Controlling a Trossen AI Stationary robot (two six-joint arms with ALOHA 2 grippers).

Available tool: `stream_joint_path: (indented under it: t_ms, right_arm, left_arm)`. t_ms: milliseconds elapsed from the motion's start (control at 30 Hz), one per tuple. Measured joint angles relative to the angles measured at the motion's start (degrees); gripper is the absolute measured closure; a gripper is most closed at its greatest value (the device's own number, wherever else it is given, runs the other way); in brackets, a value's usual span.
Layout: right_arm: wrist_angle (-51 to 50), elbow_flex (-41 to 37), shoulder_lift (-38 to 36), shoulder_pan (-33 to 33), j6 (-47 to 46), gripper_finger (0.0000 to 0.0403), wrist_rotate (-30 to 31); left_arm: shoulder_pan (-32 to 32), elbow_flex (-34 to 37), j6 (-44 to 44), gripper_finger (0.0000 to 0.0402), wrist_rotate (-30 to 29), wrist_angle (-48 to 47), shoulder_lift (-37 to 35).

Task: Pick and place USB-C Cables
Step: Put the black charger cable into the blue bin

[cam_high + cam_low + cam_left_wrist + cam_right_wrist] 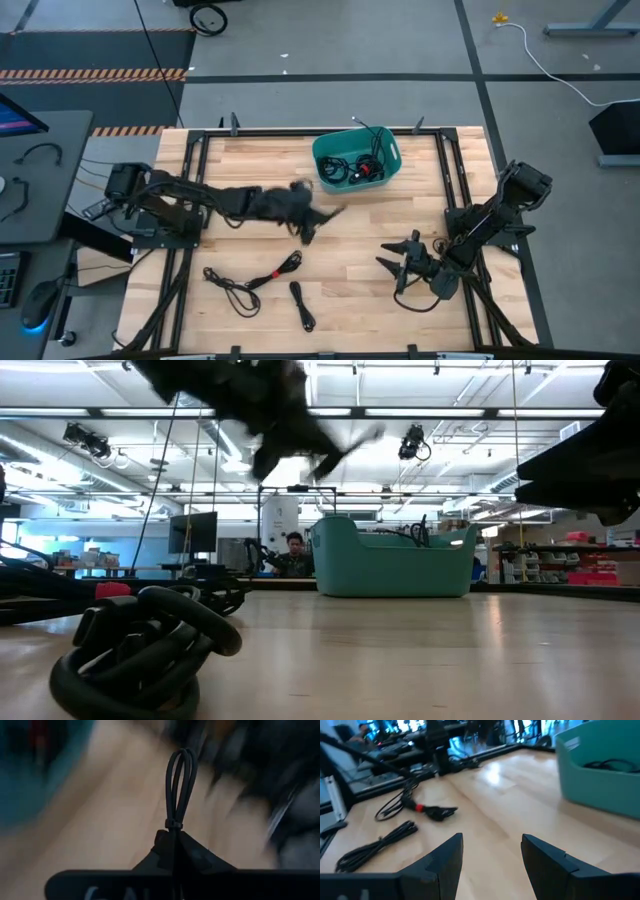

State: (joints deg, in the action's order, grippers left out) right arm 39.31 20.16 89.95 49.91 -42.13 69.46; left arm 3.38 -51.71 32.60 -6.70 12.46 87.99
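Note:
My left gripper [308, 214] hangs in mid-air over the table's middle, just near of the teal bin [357, 160], shut on a thin black USB-C cable bundle [181, 785]. In the low view it shows blurred high up [290, 420]. More black cables lie in the bin [352, 170]. Two cables lie flat on the table's near part: one with a red tie [255, 280] [417, 807] and one plain [302, 305] [375, 845]. A coiled cable [140, 650] fills the low view's foreground. My right gripper [392, 258] [492, 855] waits open at the near right. My left gripper pinches the bundled cable between its two shut fingers [197, 852], just behind a small tie [174, 824]. The folded loop end [181, 770] sticks out straight beyond the fingertips. The cable is lifted clear of the table, and its free end trails toward the right [335, 211].
The bin stands at the table's far middle against the black frame rail [300, 133]. Bare wood lies between the bin and my right gripper. A person [293, 555] sits in the room behind the table. A desk with gear [30, 170] stands off the left edge.

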Motion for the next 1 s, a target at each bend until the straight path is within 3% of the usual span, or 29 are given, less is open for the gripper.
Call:
stream_joint_path:
  t_ms: [67, 267, 400, 500, 767, 1000]
  right_arm:
    - [0.0, 0.0, 0.0, 0.0, 0.0, 0.0199, 1.7]
    - [0.0, 0.0, 0.0, 0.0, 0.1, 0.0203, 5.3]
    - [0.0, 0.0, 0.0, 0.0, 0.1, 0.0204, 6.0]
    - [0.0, 0.0, 0.0, 0.0, -0.1, 0.0204, 6.0]
    - [0.0, 0.0, 0.0, -0.1, -0.3, 0.0204, 7.3]
    - [0.0, 0.0, 0.0, -0.1, -0.4, 0.0204, 7.4]
  left_arm:
    - [-2.2, -0.2, -0.6, 0.0393, -2.1, 8.9, 0.8]
    - [-10.6, 0.0, -4.7, 0.0393, -13.7, 22.7, 7.1]
    - [-15.6, -0.8, -1.4, 0.0393, -16.2, 29.0, 12.2]
    - [-18.2, -4.2, -0.2, 0.0393, -16.1, 24.5, 15.3]
    - [-20.7, -18.8, -0.9, 0.0377, -13.0, -1.3, 22.5]
    - [-21.3, -21.6, -1.5, 0.0378, -13.0, -9.6, 23.4]
